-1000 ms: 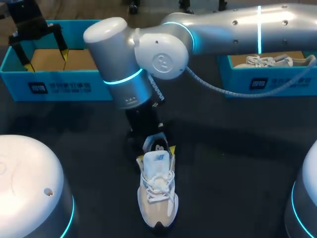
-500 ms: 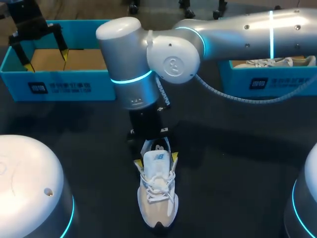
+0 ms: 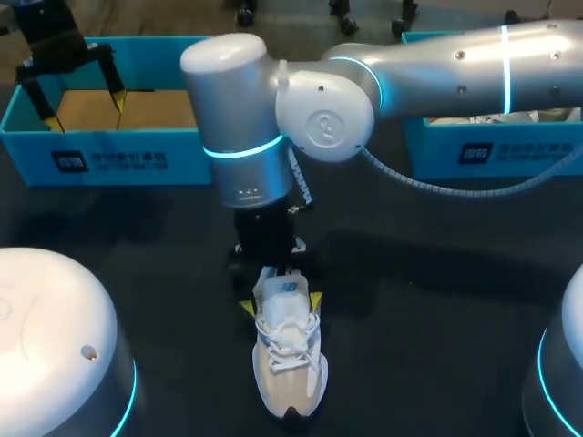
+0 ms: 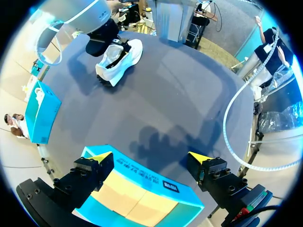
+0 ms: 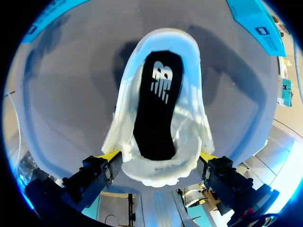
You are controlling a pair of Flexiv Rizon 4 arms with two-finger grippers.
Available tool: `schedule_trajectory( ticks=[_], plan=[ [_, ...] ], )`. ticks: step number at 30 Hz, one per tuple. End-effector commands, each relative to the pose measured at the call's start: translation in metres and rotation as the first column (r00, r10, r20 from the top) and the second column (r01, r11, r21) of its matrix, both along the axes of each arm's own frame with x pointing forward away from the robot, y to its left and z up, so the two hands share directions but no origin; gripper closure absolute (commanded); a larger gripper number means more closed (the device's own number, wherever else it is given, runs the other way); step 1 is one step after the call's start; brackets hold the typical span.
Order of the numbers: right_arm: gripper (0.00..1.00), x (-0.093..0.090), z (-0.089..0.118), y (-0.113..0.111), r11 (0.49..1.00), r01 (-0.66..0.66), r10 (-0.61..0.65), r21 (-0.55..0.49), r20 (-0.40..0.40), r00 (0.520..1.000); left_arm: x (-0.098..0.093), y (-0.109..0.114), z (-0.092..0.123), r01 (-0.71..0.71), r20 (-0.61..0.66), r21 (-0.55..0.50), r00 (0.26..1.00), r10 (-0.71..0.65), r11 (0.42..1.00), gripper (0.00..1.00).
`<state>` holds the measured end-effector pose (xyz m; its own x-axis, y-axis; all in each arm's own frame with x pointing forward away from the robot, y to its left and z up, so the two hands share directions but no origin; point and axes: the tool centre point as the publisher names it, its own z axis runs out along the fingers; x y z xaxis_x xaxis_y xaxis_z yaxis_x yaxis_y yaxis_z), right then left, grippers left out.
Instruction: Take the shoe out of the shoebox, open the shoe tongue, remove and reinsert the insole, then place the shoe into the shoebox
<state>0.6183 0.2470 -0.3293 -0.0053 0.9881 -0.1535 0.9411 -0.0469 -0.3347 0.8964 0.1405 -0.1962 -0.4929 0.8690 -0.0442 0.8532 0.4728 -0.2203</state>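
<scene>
A white and beige shoe (image 3: 290, 364) lies mid-table, toe toward the near edge. My right gripper (image 3: 281, 304) stands open over its opening, one yellow tip on each side. In the right wrist view the shoe (image 5: 189, 113) fills the space between the open fingers (image 5: 106, 163), and its black insole (image 5: 156, 109) lies flat inside. My right gripper (image 5: 159, 165) holds nothing. My left gripper (image 3: 86, 111) hangs open above the empty blue shoebox (image 3: 109, 159) at the far left. From the left wrist, that gripper (image 4: 151, 158) is over the shoebox (image 4: 137, 189), with the shoe (image 4: 118, 59) far ahead.
A second blue shoebox (image 3: 492, 150) with another white shoe (image 3: 537, 116) in it stands at the far right, under my right arm. Two white robot bases (image 3: 55, 346) flank the near edge. Dark tabletop surrounds the shoe.
My right gripper has slid along the shoe toward the near edge, and its fingers have spread a little wider. The left arm has kept still.
</scene>
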Motion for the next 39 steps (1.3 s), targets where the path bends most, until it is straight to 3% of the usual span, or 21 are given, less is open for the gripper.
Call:
schedule_trajectory(
  ticks=[1, 16, 22, 24, 26, 29, 33, 35, 39],
  plan=[
    [0.00, -0.010, 0.007, 0.002, 1.000, 0.009, -0.009, 0.006, 0.022, 1.000, 0.001, 0.000, 0.000, 0.001, -0.002, 0.002, 1.000, -0.001, 1.000, 0.00],
    [0.00, -0.064, 0.033, 0.009, 0.999, 0.022, -0.023, 0.023, 0.048, 0.999, 0.001, 0.000, 0.000, 0.001, -0.002, 0.002, 1.000, -0.001, 1.000, 0.00],
    [0.29, -0.083, 0.042, 0.015, 1.000, 0.015, -0.016, 0.019, 0.047, 0.999, 0.001, 0.000, 0.000, 0.001, -0.002, 0.002, 1.000, -0.001, 1.000, 0.00],
    [0.29, -0.085, 0.044, 0.015, 1.000, 0.020, -0.020, 0.010, 0.051, 0.999, 0.001, 0.000, 0.000, 0.001, -0.002, 0.002, 1.000, -0.001, 1.000, 0.00],
    [0.31, -0.086, 0.045, 0.014, 1.000, 0.021, -0.021, 0.006, 0.055, 0.998, 0.001, 0.000, 0.000, 0.001, -0.002, 0.002, 1.000, -0.001, 1.000, 0.00],
    [0.51, -0.084, 0.046, 0.010, 1.000, 0.017, -0.017, 0.005, 0.065, 0.998, 0.001, 0.000, 0.000, 0.001, -0.002, 0.002, 1.000, -0.001, 1.000, 0.00],
    [0.65, -0.079, 0.047, 0.001, 1.000, 0.026, -0.026, 0.005, 0.076, 0.997, 0.001, 0.000, 0.000, 0.001, -0.002, 0.002, 1.000, -0.001, 1.000, 0.00],
    [0.69, -0.074, 0.047, -0.003, 1.000, 0.027, -0.026, -0.001, 0.076, 0.997, 0.001, 0.000, 0.000, 0.001, -0.002, 0.002, 1.000, -0.001, 1.000, 0.00],
    [0.67, -0.059, 0.038, -0.015, 1.000, 0.005, -0.006, 0.012, 0.076, 0.997, 0.001, 0.000, 0.000, 0.001, -0.002, 0.002, 1.000, -0.001, 1.000, 0.00]
  ],
)
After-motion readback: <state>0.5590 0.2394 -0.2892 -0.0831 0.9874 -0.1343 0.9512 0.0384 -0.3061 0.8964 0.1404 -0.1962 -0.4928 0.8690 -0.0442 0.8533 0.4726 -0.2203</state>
